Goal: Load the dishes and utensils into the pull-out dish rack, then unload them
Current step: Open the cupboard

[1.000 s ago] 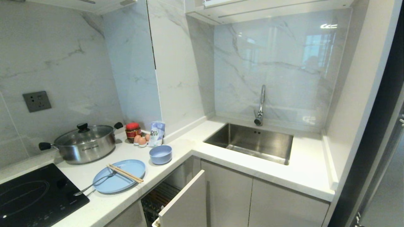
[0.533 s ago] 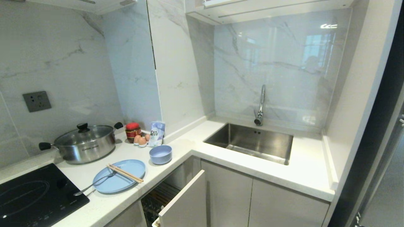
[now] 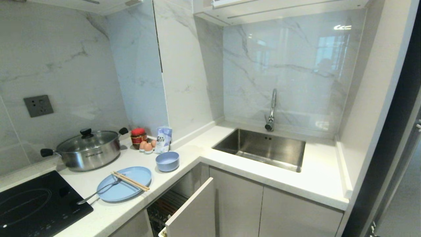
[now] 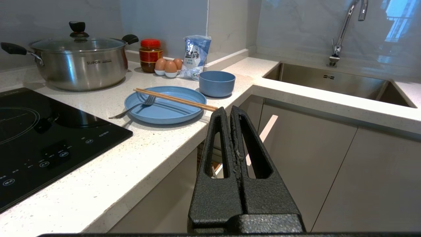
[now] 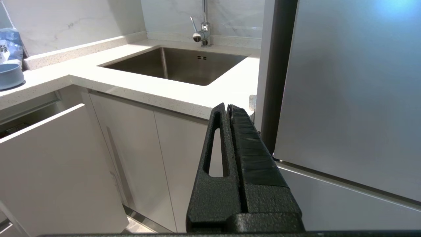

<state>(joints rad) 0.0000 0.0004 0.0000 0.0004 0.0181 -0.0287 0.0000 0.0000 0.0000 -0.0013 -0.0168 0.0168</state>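
A light blue plate [image 3: 125,186] [image 4: 164,108] lies on the white counter with wooden chopsticks [image 3: 130,180] [image 4: 174,99] and a silver fork [image 3: 98,192] [image 4: 133,108] resting across it. Just behind it stands a small blue bowl [image 3: 167,161] [image 4: 217,83] [image 5: 10,75]. Below the counter the pull-out dish rack [image 3: 171,205] is drawn out, its white front panel [image 3: 194,210] [image 5: 49,158] angled forward. My left gripper [image 4: 229,112] is shut and empty, below the counter edge in front of the plate. My right gripper [image 5: 227,108] is shut and empty, in front of the sink cabinet. Neither arm shows in the head view.
A steel pot with glass lid [image 3: 87,149], a red-lidded jar [image 3: 138,136], eggs [image 3: 147,145] and a blue packet [image 3: 163,139] stand behind the dishes. A black induction hob [image 3: 33,204] lies at the left. A sink [image 3: 263,148] with tap [image 3: 271,110] sits right; a grey fridge [image 5: 348,98] flanks it.
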